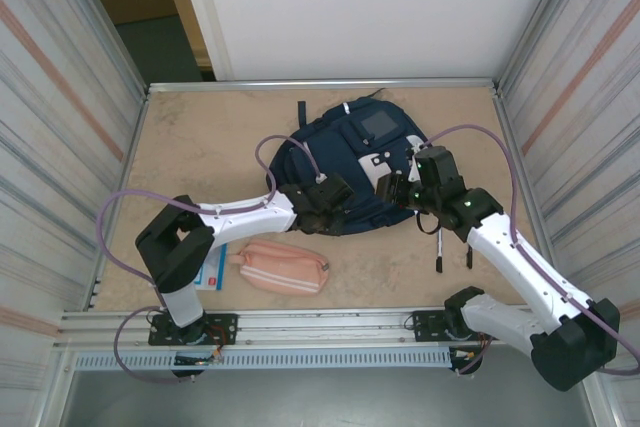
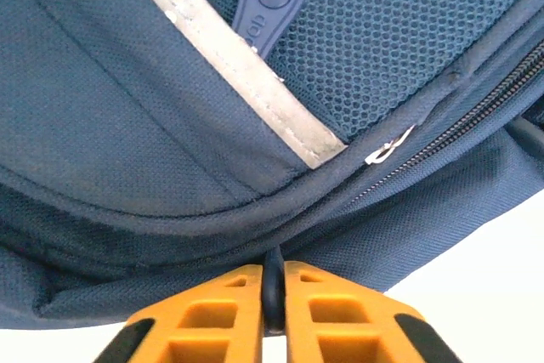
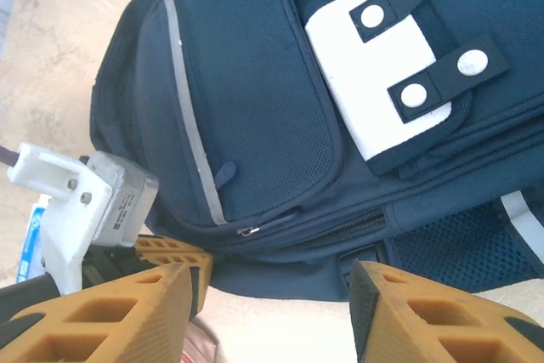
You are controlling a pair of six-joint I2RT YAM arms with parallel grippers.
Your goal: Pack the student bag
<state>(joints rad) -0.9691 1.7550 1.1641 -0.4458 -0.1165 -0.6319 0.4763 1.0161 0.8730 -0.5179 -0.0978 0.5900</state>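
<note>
The student bag [image 1: 360, 162], navy with white patches and a grey square patch, lies flat on the table's far middle. My left gripper [image 1: 335, 209] sits at its near edge, shut on a fold of the bag's [image 2: 127, 108] navy cloth below the zipper, pinched between the orange fingers. Over the bag's right side hangs my right gripper [image 1: 392, 187], open with nothing between its fingers. In the right wrist view it [image 3: 272, 303] looks down on the bag's [image 3: 255, 99] mesh pocket and on the left gripper's fingers [image 3: 174, 252].
A pink pencil pouch [image 1: 285, 267] lies near the front edge beside a blue-and-white card [image 1: 210, 269]. Two pens [image 1: 440, 247] lie under the right arm. Metal walls close the table on both sides, and a rail [image 1: 330, 325] runs along the front.
</note>
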